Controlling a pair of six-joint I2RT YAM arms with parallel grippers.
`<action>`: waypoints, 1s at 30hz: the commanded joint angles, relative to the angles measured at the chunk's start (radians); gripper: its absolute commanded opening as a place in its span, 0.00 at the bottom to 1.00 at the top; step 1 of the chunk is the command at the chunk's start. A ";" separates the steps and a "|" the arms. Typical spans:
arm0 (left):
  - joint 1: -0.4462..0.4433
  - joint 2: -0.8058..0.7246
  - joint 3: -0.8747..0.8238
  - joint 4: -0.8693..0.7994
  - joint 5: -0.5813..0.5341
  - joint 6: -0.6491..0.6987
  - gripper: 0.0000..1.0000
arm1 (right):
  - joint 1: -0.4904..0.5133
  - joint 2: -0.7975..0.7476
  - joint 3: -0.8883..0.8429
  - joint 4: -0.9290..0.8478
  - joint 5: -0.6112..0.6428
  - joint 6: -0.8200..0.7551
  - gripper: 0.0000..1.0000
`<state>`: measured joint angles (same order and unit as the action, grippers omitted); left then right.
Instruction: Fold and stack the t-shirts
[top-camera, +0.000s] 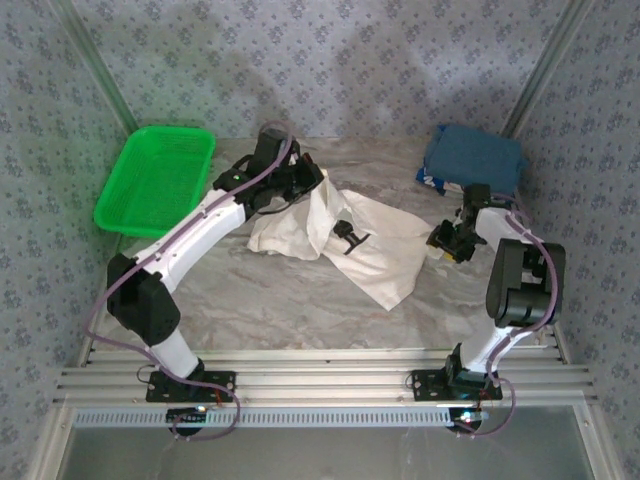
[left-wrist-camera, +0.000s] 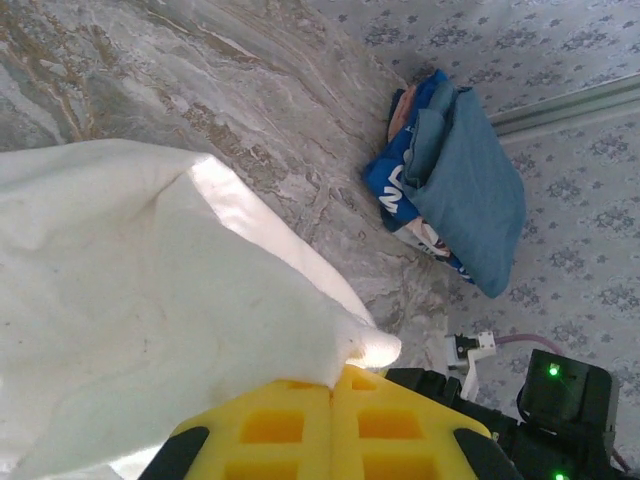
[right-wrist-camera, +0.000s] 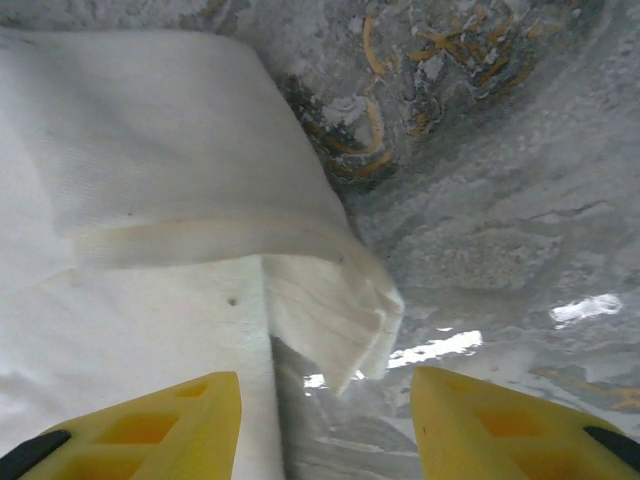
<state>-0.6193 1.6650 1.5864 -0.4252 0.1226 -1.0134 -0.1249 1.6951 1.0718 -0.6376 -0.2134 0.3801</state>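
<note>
Cream-white cotton t-shirt with black print (top-camera: 390, 255) lies crumpled between both arms. The left gripper (left-wrist-camera: 333, 400) is clamped on its raised edge; the right gripper (right-wrist-camera: 328, 405) holds its jaws apart around a corner, probably to stretch the cloth flat. The dark blue t-shirt (top-camera: 472, 160) sits folded beyond the right jaws.

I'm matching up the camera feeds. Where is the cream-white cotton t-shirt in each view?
Top external: the cream-white cotton t-shirt lies mid-table, its far-left end held up by the left gripper.
Left wrist: the shirt fills the left and centre, pinched at the bottom.
Right wrist: upper left, one corner inside the open right gripper.
Shared landmark: the grey marbled tabletop.
</note>
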 joint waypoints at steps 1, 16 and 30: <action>0.010 -0.049 -0.008 -0.009 0.007 0.034 0.00 | 0.019 0.022 0.023 -0.060 0.108 -0.053 0.50; 0.147 -0.123 0.051 -0.082 0.042 0.132 0.00 | 0.068 0.211 0.253 -0.031 0.213 -0.011 0.00; 0.370 -0.134 0.276 -0.162 0.070 0.257 0.00 | 0.137 0.021 0.681 -0.042 0.192 -0.276 0.00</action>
<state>-0.2859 1.5650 1.7935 -0.5751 0.1722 -0.8101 -0.0227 1.7592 1.6611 -0.6518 -0.0109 0.2409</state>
